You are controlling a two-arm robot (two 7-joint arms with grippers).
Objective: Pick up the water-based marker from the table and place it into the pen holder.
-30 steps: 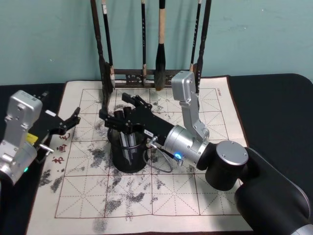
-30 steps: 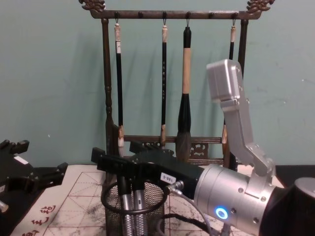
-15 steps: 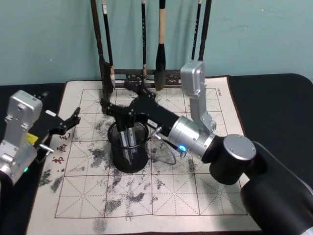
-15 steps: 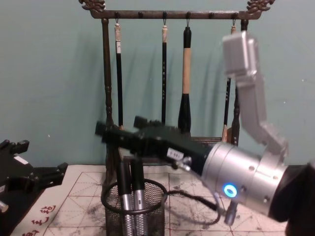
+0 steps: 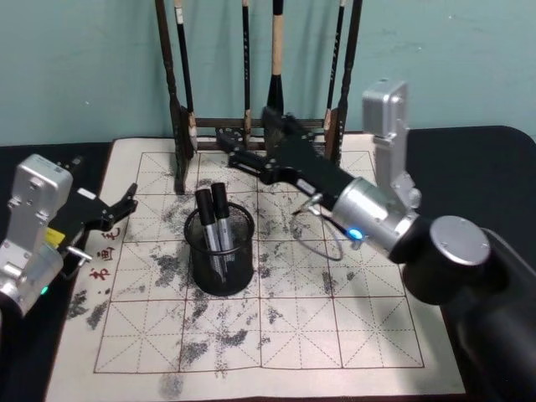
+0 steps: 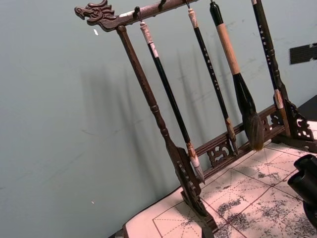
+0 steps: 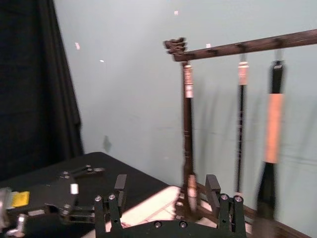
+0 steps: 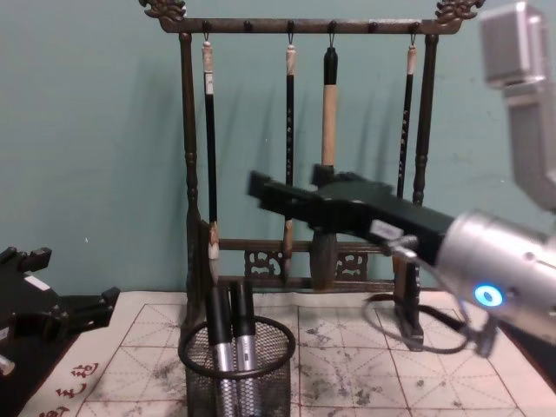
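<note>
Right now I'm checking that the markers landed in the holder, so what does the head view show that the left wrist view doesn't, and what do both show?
Head view alone: the open right gripper raised behind the pen holder, and the open left gripper at the mat's left edge. Left wrist view alone: the carved dragon end of the brush rack's top bar. Both: the brush rack with hanging brushes, the stained mat, and the two markers in the pen holder, only partly seen in the left wrist view.

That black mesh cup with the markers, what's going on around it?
Two grey-and-black markers stand in the round black wire-mesh pen holder on the ink-stained calligraphy mat. The right gripper, fingers open and empty, is up beside the wooden brush rack. The left gripper sits parked at the mat's left edge, open.
</note>
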